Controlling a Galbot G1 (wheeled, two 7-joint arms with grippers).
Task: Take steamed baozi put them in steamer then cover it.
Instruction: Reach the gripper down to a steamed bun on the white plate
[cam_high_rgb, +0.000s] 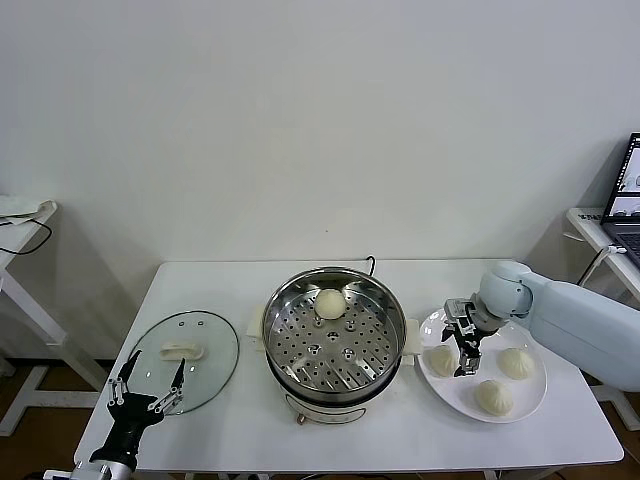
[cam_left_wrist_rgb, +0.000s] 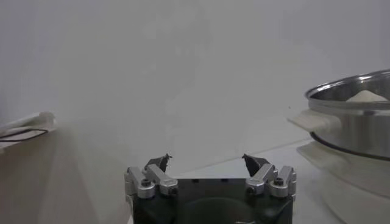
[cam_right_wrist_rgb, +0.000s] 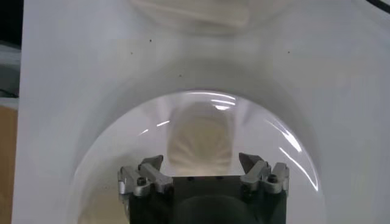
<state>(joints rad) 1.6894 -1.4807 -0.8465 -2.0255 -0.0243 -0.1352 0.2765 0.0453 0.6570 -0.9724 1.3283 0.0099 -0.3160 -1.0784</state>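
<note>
My right gripper (cam_high_rgb: 466, 352) hangs over the left part of the white plate (cam_high_rgb: 528, 402) at the table's right end, fingers spread wide and pinching nothing. It is poised beside the leftmost baozi (cam_high_rgb: 441, 360), apparently lining up a grasp. Two more baozi sit on the same plate, one (cam_high_rgb: 517, 362) to the right and one (cam_high_rgb: 494, 397) nearer the front edge. In the right wrist view the spread fingertips (cam_right_wrist_rgb: 152, 164) frame a pale pleated bun inside the plate's glossy curve (cam_right_wrist_rgb: 207, 131).

One baozi (cam_high_rgb: 329, 303) already rests on the perforated tray at the far side of the steamer (cam_high_rgb: 334, 340), which stands open at the centre of the table (three of four still to go, by my count). It shows as a pale dome above the steel rim (cam_left_wrist_rgb: 353, 91) in the left wrist view.

The glass cover (cam_high_rgb: 185, 360) lies flat to the steamer's left, handle up, clear of the loading path and handy for later. My left gripper (cam_high_rgb: 148, 390) waits at its near edge, fingers likewise spread and empty.
</note>
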